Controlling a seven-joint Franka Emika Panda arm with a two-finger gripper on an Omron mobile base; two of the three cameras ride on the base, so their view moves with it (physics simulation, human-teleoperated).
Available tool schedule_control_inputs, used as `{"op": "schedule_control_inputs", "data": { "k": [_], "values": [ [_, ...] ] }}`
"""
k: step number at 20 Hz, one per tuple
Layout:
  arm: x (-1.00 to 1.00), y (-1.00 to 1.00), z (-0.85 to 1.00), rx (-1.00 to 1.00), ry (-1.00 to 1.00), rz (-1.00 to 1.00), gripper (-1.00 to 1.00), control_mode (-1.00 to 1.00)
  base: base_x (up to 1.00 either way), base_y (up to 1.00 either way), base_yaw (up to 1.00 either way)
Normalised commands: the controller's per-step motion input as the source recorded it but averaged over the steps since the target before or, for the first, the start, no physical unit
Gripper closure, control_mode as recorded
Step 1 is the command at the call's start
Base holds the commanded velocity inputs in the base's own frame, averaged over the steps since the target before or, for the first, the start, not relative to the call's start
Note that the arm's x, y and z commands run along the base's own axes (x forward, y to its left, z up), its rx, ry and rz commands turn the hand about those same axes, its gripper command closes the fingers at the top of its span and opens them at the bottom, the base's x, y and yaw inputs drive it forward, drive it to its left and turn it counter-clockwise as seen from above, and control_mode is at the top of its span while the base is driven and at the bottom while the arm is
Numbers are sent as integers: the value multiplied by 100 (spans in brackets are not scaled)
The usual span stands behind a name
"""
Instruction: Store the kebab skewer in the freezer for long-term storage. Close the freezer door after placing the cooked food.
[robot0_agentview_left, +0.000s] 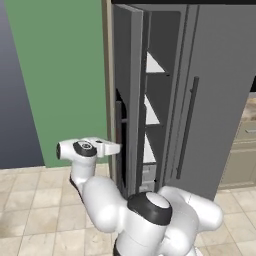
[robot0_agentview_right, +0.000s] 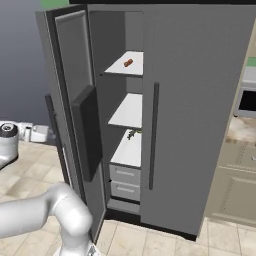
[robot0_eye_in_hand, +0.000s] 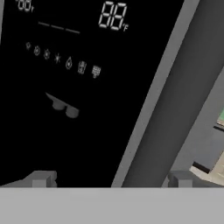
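The freezer door (robot0_agentview_right: 70, 60) stands open, swung out to the left, edge-on in the left base view (robot0_agentview_left: 129, 100). Inside the freezer (robot0_agentview_right: 127, 107) are white shelves and grey drawers (robot0_agentview_right: 125, 182). The kebab skewer (robot0_agentview_right: 128, 62), tiny and orange-brown, lies on the top shelf. My gripper (robot0_agentview_left: 116, 148) is on the door's outer side at mid height, partly hidden behind the door edge (robot0_agentview_right: 47, 132). Its jaws are open, and its fingertips (robot0_eye_in_hand: 41, 178) point at the black dispenser panel (robot0_eye_in_hand: 65, 65) from very close. Nothing is held.
The plain grey fridge door (robot0_agentview_right: 200, 110) with its dark bar handle (robot0_agentview_right: 154, 135) is shut to the right. A small green item (robot0_agentview_right: 132, 133) lies on a lower shelf. A green wall (robot0_agentview_left: 60, 75) is at left, with beige cabinets (robot0_agentview_right: 232, 190) at right and tiled floor below.
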Motion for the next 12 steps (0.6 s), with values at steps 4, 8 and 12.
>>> {"op": "schedule_control_inputs", "data": {
  "k": [4,8,12],
  "values": [
    [-1,-99,-10,0,6,-12,-100,-100,0,0,0],
    [0,-100,-4,1,3,-3,-100,-100,0,0,0],
    [21,-100,-2,8,0,0,-100,-100,0,0,0]
  ]
}}
